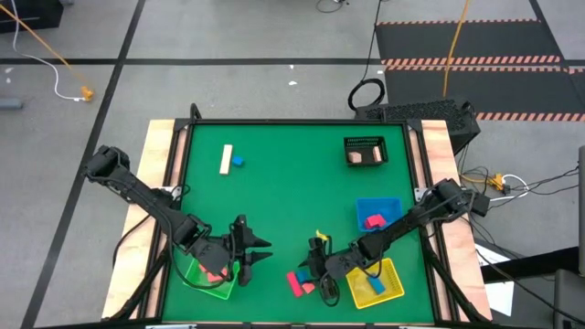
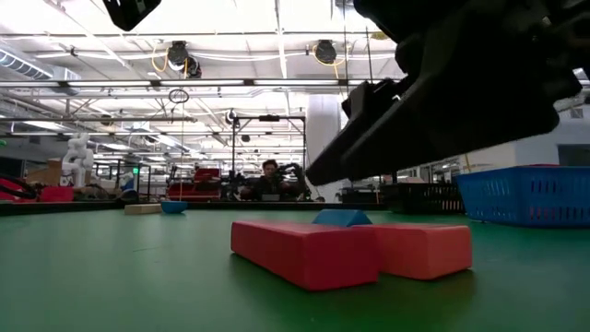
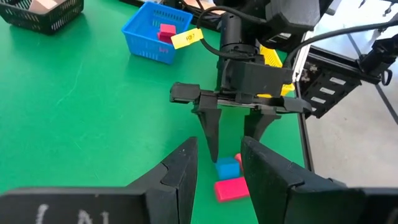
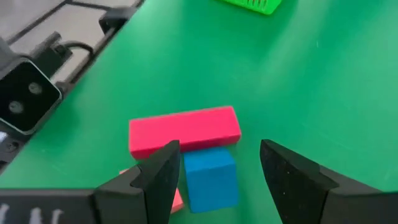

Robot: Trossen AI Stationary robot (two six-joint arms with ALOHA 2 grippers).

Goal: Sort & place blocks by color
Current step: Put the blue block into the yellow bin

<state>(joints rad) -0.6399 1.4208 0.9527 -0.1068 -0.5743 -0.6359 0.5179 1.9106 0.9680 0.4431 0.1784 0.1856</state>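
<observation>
Near the table's front edge lie a red bar [image 4: 184,129], a blue cube [image 4: 210,177] and a pink block [image 2: 419,249], close together on the mat. My right gripper [image 4: 219,163] hangs open just above them, pointing down at a slant, one finger on either side of the blue cube, which lies nearer one finger; the left wrist view shows the cube [image 3: 227,168] below the fingertips. My left gripper [image 1: 259,249] waits beside the green tray [image 1: 207,289], its fingers a narrow gap apart with nothing between them. A cream bar [image 1: 226,158] and a blue block [image 1: 238,161] lie at the far left.
The green tray holds pink blocks [image 1: 216,272]. The blue tray [image 1: 391,203] holds a red and a pink block, and the yellow tray [image 1: 393,274] a blue one. A black mesh basket [image 1: 366,151] stands at the far right. The mat's middle lies bare.
</observation>
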